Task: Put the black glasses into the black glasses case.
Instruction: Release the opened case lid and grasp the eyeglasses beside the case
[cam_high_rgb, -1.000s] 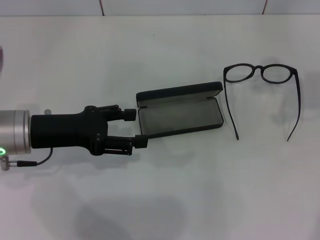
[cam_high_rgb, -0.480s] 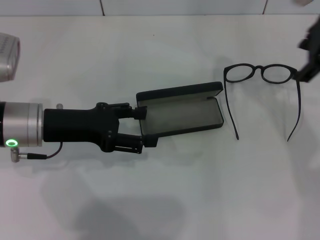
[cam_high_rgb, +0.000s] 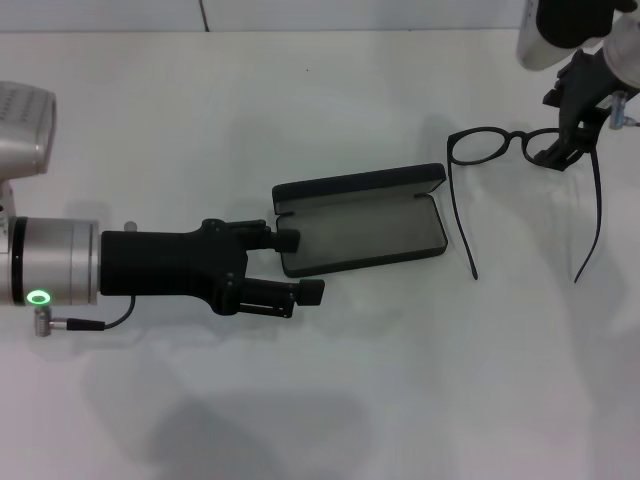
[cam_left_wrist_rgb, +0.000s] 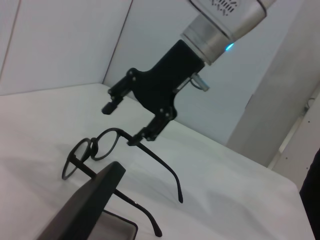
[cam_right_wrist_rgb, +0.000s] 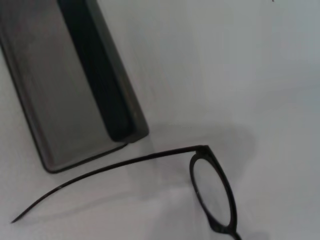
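Observation:
The black glasses (cam_high_rgb: 520, 140) lie unfolded on the white table at the right, temple arms pointing toward me. My right gripper (cam_high_rgb: 553, 129) hangs open over their right lens. In the left wrist view this right gripper (cam_left_wrist_rgb: 123, 125) is still in the air above the glasses (cam_left_wrist_rgb: 93, 145). The black glasses case (cam_high_rgb: 360, 222) lies open at the centre, grey lining up and lid (cam_left_wrist_rgb: 85, 205) raised at the back. My left gripper (cam_high_rgb: 300, 266) is open at the case's left end, one finger over its corner. The right wrist view shows the case (cam_right_wrist_rgb: 60, 95) and one lens rim (cam_right_wrist_rgb: 201, 150).
The white table (cam_high_rgb: 330, 400) stretches bare in front of and behind the case. Its far edge meets a tiled wall (cam_high_rgb: 300, 12) at the back. My left arm's silver cuff with a green light (cam_high_rgb: 40, 297) lies low over the table's left side.
My right gripper has come in from the upper right and moved down over the glasses' right lens. My left gripper has slid right, up to the case's left end. Case and glasses have not moved.

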